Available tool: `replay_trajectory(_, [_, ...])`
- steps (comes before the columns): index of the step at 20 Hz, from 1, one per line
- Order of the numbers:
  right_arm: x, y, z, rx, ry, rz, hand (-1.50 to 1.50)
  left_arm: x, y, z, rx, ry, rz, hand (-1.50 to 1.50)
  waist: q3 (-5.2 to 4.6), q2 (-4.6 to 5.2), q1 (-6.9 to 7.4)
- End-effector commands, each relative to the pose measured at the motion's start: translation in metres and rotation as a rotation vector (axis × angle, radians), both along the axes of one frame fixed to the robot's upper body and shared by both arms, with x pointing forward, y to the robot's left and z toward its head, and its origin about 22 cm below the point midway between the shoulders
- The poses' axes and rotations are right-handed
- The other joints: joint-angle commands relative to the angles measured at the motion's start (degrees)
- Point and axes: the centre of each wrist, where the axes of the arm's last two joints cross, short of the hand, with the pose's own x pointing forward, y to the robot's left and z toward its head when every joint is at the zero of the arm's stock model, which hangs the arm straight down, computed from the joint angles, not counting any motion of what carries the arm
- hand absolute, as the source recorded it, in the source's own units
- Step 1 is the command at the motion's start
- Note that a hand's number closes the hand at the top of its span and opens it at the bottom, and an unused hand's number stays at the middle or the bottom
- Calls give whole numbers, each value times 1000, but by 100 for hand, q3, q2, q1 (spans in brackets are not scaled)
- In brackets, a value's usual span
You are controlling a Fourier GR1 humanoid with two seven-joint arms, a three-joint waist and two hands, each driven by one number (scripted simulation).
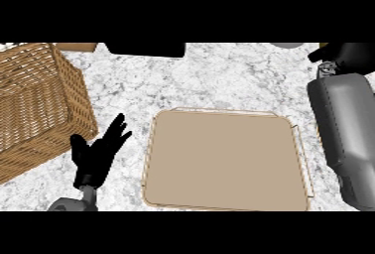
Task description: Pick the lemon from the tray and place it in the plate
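Tray (227, 161) between open left hand (99, 151) and right forearm (348, 134).

From my seat I look steeply down on a white and grey marbled stone counter top (219, 74), which fills nearly all I can see. A large woven brown wicker basket (36, 104) stands on it at the left, running out of the frame. Along the far edge I make out a flat black block (147, 48) and a small tan wooden piece (77, 46), perhaps a board. Light falls evenly, shadows soft.
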Motion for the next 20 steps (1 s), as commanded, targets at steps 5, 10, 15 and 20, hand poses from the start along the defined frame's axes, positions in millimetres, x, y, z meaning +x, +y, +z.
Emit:
replay_trajectory(5, [-10,-21,-9,83,-364,-266,150,-3,4,-5,-5,57,20,0,-6,-42,-132])
replay_trajectory(10, [-25,-63,-46,-11,-343,-397,150,-10,1,-10,-2,55,33,0,-4,-52,-187])
replay_trajectory(15, [-48,-89,-73,-45,-373,-471,150,-11,14,-9,10,80,45,0,-5,-106,-283])
replay_trajectory(20, [-72,-123,-96,-61,-417,-493,150,-10,18,-2,8,65,61,0,-2,-139,-329])
